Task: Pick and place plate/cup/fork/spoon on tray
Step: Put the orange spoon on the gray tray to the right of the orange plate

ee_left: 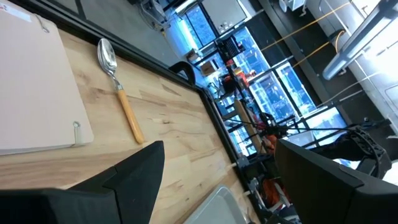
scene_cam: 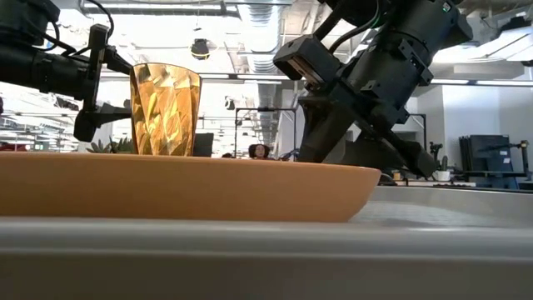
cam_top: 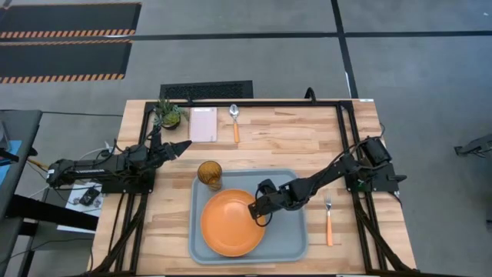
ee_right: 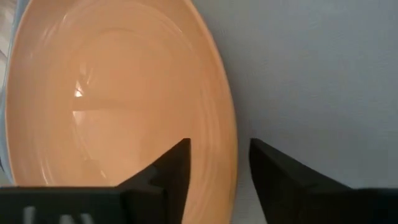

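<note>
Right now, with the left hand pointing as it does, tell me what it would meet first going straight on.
Likely nothing soon: the left hand, open, points across bare tabletop, passing short of the spoon and the pink notebook. Depth is unclear.

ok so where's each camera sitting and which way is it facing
High view: overhead, straight down; both arms, pale grey-blue rectangular tray.
Low view: tray-rim level, across the round orange plate and amber ribbed cup; right gripper.
Left wrist: over wood toward the orange-handled metal spoon; left gripper open.
Right wrist: down at the plate rim, straddled by open fingers.
Shared: the plate appears in high, low and right wrist.
</note>
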Robot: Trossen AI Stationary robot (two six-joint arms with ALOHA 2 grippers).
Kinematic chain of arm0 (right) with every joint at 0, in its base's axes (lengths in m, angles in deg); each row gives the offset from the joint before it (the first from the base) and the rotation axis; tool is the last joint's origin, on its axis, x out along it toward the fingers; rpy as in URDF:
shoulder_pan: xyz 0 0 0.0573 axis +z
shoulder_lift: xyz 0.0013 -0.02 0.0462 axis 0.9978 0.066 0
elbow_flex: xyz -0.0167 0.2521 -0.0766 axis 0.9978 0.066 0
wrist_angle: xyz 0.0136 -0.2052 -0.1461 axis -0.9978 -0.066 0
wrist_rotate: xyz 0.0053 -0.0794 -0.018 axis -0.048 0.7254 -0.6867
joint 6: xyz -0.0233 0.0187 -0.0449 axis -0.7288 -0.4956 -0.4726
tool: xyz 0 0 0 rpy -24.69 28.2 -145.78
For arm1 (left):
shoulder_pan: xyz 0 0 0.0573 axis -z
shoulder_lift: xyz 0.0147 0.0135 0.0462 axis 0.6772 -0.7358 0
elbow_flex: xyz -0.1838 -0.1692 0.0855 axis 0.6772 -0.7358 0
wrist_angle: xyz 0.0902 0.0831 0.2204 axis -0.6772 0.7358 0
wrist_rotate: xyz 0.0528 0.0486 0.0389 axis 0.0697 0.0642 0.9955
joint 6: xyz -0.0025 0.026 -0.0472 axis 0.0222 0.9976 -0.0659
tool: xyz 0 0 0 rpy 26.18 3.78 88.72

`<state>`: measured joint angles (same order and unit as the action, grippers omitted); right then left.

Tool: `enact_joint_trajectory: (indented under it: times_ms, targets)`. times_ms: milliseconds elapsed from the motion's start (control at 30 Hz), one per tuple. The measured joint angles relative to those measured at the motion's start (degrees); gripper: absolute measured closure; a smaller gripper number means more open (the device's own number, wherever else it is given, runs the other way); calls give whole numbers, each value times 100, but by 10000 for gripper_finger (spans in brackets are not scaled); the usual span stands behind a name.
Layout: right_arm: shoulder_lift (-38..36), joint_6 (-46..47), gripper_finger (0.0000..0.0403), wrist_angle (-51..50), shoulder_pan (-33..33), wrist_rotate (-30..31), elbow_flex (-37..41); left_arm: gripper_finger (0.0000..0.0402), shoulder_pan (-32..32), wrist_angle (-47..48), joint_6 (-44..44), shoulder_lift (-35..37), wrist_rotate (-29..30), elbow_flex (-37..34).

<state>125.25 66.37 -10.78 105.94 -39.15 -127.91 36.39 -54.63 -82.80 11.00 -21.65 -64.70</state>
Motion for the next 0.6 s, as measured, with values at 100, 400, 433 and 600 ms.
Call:
enact_joint_trajectory:
  times_ms: [100, 400, 433, 600]
  targets:
    - [-85, 33, 190, -169, 0, 1, 1, 111, 0, 0, 0, 2, 0, 2]
    - [-698, 2, 175, -1333, -40, 4, 0, 111, 2, 0, 26, 2, 4, 1]
    - [-825, 0, 176, -1552, -75, 9, 0, 111, 2, 0, 26, 2, 4, 0]
    - [-1574, -307, 181, -2386, -487, 451, 0, 111, 1, -1, 28, 1, 8, 1]
